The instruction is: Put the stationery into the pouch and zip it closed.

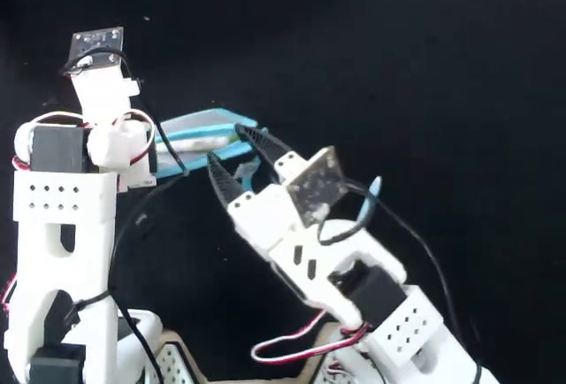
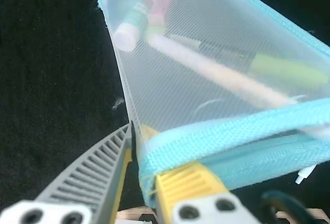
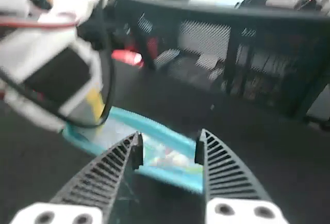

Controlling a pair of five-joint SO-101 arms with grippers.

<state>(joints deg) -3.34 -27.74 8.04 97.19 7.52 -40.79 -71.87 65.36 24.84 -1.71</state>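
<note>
At the pouch's left end, your left gripper [image 2: 140,140] is clamped tight on a corner of the translucent mesh pouch with light-blue fabric zip trim [image 2: 206,100]. Its grey ribbed finger and yellow-padded finger pinch the mesh just beside the zip band. The pouch is held up above the black tabletop [image 1: 442,92].

Inside the pouch you can see a white-capped glue stick with a green label [image 2: 131,24], a long cream pencil [image 2: 221,73] and a lime-green marker [image 2: 289,69]. A small white tip [image 2: 306,173] shows beyond the zip edge, from a pen lying on the table.

At the pouch's right end, your right gripper [image 3: 167,142] is partly open and holds nothing, with the pouch's trim showing between its fingers.

Expect the pouch to be light and floppy: the mesh will likely wrinkle if pulled. The woven trim looks like the stiffest, least slippery place to hold. I cannot make out the slider, so find it before closing the right gripper.
</note>
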